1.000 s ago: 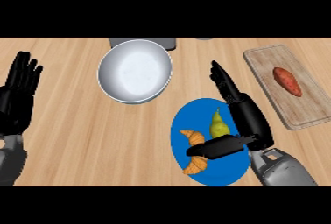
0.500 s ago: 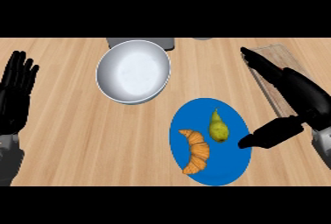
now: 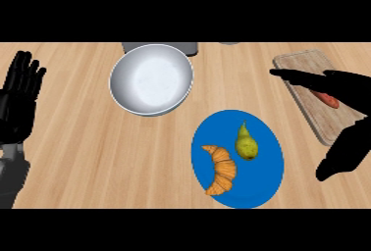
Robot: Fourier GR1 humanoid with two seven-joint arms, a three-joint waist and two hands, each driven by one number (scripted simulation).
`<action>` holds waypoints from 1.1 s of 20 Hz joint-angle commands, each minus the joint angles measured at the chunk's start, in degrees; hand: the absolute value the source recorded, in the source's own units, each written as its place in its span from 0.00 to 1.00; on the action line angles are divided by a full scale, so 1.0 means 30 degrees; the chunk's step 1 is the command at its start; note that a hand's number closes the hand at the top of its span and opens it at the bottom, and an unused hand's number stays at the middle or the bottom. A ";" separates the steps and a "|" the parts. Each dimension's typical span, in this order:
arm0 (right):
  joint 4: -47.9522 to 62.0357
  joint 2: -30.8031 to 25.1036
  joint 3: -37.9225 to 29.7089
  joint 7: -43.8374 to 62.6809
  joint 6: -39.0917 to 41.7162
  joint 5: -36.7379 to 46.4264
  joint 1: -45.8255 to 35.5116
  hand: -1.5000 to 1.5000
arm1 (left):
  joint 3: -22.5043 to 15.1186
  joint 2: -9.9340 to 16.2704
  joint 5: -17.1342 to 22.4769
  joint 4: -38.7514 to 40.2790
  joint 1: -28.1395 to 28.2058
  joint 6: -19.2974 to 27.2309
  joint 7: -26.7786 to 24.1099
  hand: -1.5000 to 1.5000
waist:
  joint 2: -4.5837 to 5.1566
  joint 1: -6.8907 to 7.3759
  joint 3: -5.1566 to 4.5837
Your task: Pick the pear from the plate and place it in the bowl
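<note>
A green-yellow pear (image 3: 246, 142) lies on the blue plate (image 3: 264, 171), stem pointing away from me, beside a croissant (image 3: 221, 169). The white bowl (image 3: 151, 79) stands up and to the left of the plate. My right hand (image 3: 346, 117) hovers open at the right edge, fingers stretched toward the left over the cutting board and thumb hanging down right of the plate, apart from the pear. At the left edge my left hand (image 3: 17, 100) rests open with fingers up.
A wooden cutting board (image 3: 314, 95) lies at the right with a reddish vegetable (image 3: 330, 100) on it, mostly hidden by my right hand. A grey object (image 3: 187, 47) shows behind the bowl at the counter's far edge.
My right hand has drawn back to the right, from over the plate and croissant to the view's right edge, leaving the croissant fully uncovered. The left hand has barely moved.
</note>
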 commanded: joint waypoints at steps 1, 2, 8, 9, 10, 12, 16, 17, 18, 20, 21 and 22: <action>0.1506 0.0284 -0.0300 0.0150 0.2751 -0.0240 -0.0639 0.00 | -0.0053 -0.0572 -0.0404 -0.0304 0.0281 0.0067 -0.0150 0.50 | -0.0013 0.0022 0.0018; 0.1590 0.1050 0.0211 0.1484 0.2366 -0.0170 -0.1187 0.00 | 0.0199 -0.0127 -0.0326 -0.1042 0.0705 -0.0126 0.0232 0.50 | -0.0031 0.0112 0.0015; 0.1504 0.2214 -0.0670 -0.0617 0.3512 0.3179 0.1692 0.00 | 0.0755 -0.0609 -0.0618 -0.0492 0.1043 -0.1060 -0.0333 0.50 | -0.0027 -0.0092 0.0024; 0.2413 0.3188 -0.0619 -0.0177 0.3621 0.3174 0.0558 0.00 | 0.1267 -0.0315 -0.0488 0.0394 -0.0018 -0.1171 0.0048 0.50 | -0.0007 -0.0061 0.0021; 0.2208 0.3382 -0.0656 -0.0429 0.3483 0.3855 0.1370 0.00 | 0.0882 -0.0759 -0.0936 0.0051 0.0268 -0.0707 0.0287 0.50 | -0.0019 -0.0092 0.0024; 0.2813 0.5035 0.0400 -0.0124 0.2674 0.5091 0.0915 0.00 | 0.1151 -0.0627 -0.0752 -0.0438 0.0383 -0.0950 0.0281 0.50 | -0.0009 -0.0019 0.0023; 0.3552 0.5179 -0.0252 -0.2040 0.3626 0.6657 0.2401 0.00 | 0.1017 -0.0962 -0.1215 -0.0583 0.0155 -0.1133 0.0574 0.50 | -0.0019 -0.0098 0.0028; 0.4340 0.4910 -0.1437 -0.2016 0.4577 0.6072 0.1737 0.00 | 0.1159 -0.1407 -0.1472 -0.0408 0.0570 -0.0928 0.0110 0.50 | -0.0022 -0.0082 0.0025; 0.5173 0.5796 -0.0514 -0.2534 0.3842 0.7691 0.1509 0.00 | 0.0724 -0.1738 -0.1757 -0.1265 0.0923 -0.0653 0.0123 0.50 | -0.0012 0.0008 0.0029; 0.5362 0.5926 -0.0797 -0.2971 0.3672 0.8589 0.1880 0.00 | 0.1883 -0.0877 -0.1150 0.1221 -0.0634 -0.1969 -0.0221 0.50 | 0.0003 -0.0125 0.0024; 0.6104 0.6323 -0.0262 -0.4141 0.3360 0.9777 0.2171 0.00 | 0.1202 -0.1468 -0.1718 -0.0695 0.0656 -0.1096 0.0331 0.50 | -0.0008 -0.0006 0.0032; 0.6160 0.6802 -0.0107 -0.3985 0.2957 0.9931 0.2422 0.00 | 0.2337 -0.0669 -0.0856 0.0369 0.0444 -0.2237 -0.0163 0.50 | -0.0003 -0.0030 0.0027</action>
